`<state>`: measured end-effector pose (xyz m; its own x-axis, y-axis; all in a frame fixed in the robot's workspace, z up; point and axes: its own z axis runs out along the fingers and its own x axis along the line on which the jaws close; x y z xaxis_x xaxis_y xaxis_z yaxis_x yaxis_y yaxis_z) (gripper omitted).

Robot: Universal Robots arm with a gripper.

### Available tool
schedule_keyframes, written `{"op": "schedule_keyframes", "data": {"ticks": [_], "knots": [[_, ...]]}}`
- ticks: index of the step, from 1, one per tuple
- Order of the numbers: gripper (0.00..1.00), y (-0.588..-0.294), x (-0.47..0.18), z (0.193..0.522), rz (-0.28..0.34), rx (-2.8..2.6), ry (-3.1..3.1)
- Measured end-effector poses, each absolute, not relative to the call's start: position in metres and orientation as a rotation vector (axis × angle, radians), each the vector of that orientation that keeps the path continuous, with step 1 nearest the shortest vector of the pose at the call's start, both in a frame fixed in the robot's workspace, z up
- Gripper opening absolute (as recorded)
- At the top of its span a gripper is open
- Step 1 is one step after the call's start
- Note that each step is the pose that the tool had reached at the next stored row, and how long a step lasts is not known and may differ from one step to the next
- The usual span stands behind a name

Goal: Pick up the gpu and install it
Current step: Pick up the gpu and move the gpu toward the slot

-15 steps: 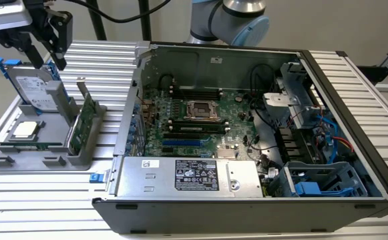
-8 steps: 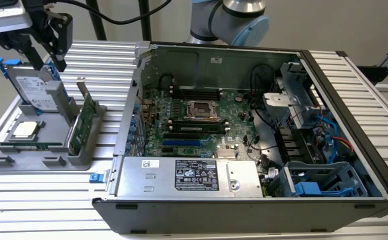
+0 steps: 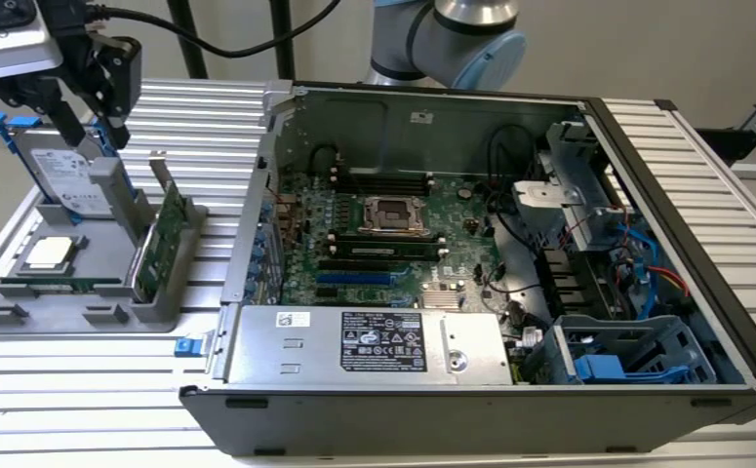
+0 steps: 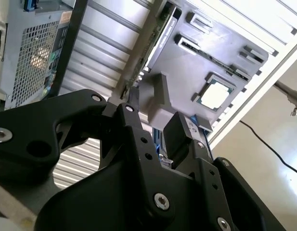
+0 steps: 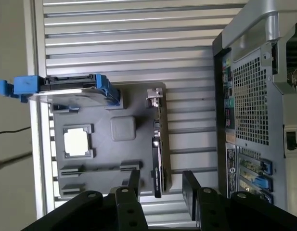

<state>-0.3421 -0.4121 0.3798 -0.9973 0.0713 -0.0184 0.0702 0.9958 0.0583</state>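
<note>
My gripper (image 3: 88, 122) hangs high at the exterior view's left, pointing down, and in both wrist views my two black fingers (image 5: 134, 183) stand spread apart, gripping nothing. My grey-and-blue arm joint (image 3: 462, 34) sits at the far side, well apart from it.

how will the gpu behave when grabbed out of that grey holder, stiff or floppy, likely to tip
Probably stiff: the gpu is a flat board standing on edge in the grey holder. Likely fragile, since bare green circuitry is exposed on one face. It looks thin edge-on in the first wrist view, so an off-centre grip might tilt it.
</note>
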Motion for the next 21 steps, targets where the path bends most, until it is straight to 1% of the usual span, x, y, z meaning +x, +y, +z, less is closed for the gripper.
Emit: {"op": "schedule_keyframes", "data": {"ticks": [21], "knots": [[1.0,-0.428,-0.339,0.364,0.091,0.111,3.125]]}}
